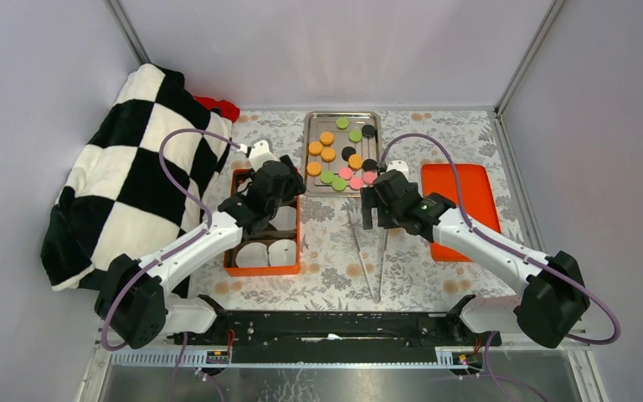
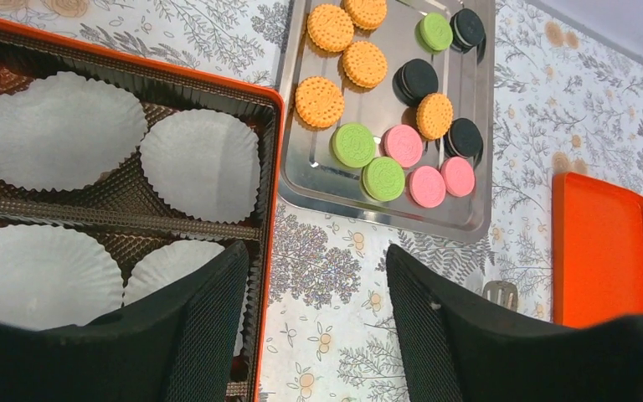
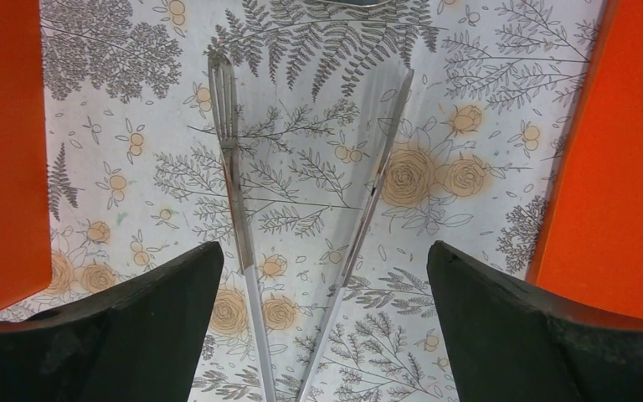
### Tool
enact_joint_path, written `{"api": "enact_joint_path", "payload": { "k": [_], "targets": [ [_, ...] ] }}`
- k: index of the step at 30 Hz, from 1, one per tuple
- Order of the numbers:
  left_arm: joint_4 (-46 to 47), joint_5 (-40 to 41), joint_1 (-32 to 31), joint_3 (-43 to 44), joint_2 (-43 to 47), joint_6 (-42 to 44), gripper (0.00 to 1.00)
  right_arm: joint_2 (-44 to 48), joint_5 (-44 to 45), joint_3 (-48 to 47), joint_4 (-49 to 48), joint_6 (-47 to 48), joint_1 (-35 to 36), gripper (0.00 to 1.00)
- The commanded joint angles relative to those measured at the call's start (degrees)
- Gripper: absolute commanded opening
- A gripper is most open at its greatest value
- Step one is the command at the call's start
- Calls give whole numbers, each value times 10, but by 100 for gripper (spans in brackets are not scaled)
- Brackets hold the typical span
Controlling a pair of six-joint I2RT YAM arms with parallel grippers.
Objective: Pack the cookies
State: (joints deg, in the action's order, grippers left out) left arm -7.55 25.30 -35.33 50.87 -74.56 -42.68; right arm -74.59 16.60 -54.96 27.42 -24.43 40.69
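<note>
Several cookies (image 1: 340, 156), orange, green, pink and black discs, lie on a steel tray (image 1: 313, 186); they also show in the left wrist view (image 2: 403, 145). An orange box (image 1: 239, 269) with white paper liners (image 2: 200, 164) sits left of the tray. My left gripper (image 1: 289, 186) is open and empty, hovering over the box's right edge (image 2: 268, 218). My right gripper (image 1: 377, 219) is open and empty above metal tongs (image 1: 369, 255) lying on the tablecloth; its jaws straddle the tongs' two arms (image 3: 236, 193) from above without touching them.
An orange lid (image 1: 460, 209) lies flat right of the right gripper, seen also in the right wrist view (image 3: 619, 167). A black-and-white checkered blanket (image 1: 126, 167) is piled at the left, with a red object (image 1: 222, 107) behind it. Walls enclose the table.
</note>
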Motion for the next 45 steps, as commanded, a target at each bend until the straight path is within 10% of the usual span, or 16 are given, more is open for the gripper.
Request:
{"api": "enact_joint_path", "payload": {
  "k": [1, 28, 45],
  "targets": [
    [-18, 22, -1, -1, 28, 22, 67, 2, 24, -10, 26, -2, 4, 100],
    [-71, 38, -1, -79, 129, 16, 68, -22, -88, 116, -38, -73, 59, 100],
    [-60, 27, -1, -115, 151, 11, 69, -160, 15, 83, 1, -158, 128, 100]
  ]
}}
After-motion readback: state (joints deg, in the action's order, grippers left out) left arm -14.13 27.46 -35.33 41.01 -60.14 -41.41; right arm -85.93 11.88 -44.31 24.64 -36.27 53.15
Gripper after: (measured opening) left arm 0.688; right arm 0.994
